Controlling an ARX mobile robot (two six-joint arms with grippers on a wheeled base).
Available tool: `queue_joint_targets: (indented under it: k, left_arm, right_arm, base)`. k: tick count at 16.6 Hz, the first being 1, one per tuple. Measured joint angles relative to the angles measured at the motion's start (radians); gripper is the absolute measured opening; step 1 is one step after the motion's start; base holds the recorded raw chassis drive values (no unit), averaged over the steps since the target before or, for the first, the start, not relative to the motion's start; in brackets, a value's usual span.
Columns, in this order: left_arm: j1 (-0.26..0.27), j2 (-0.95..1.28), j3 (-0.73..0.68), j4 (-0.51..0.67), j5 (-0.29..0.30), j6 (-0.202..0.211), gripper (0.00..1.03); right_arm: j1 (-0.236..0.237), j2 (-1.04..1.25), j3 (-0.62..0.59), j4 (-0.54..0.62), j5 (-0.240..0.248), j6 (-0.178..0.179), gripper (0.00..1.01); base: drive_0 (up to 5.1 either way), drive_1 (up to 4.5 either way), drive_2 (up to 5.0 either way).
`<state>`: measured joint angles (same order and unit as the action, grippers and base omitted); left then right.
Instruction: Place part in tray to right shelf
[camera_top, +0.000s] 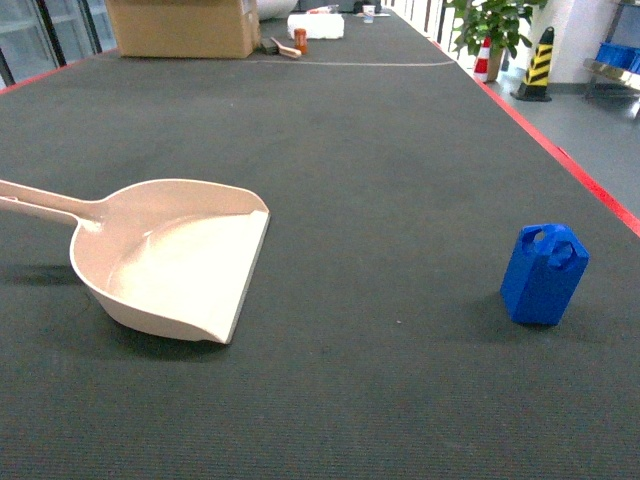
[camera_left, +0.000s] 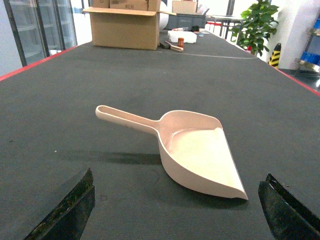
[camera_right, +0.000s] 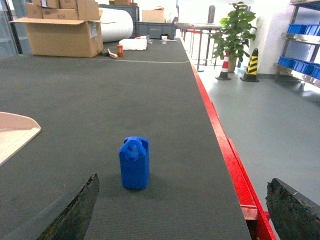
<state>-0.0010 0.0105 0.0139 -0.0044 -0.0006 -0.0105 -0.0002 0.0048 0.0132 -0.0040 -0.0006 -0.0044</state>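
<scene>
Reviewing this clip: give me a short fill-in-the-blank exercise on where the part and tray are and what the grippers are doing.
1. The part stands on the dark mat, to the ____ of the tray in the head view.
2. The tray holds ____.
3. The left gripper and right gripper are both ____.

Missing words: right; nothing; open

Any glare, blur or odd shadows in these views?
Head: glare sheen inside the tray, soft shadow under the part. Left wrist: sharp, the handle's shadow falls on the belt. Right wrist: washed-out bright background, finger edges blurred.
</scene>
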Motion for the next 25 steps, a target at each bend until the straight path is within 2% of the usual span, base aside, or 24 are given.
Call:
queue_joint_targets:
  k: [25]
  left_arm:
    - [0.000,0.000,0.000,0.000,0.000,0.000,0.98]
  right_arm:
    - [0.000,0.000,0.000,0.000,0.000,0.000,0.98]
  base:
    - [0.0,0.00,0.0]
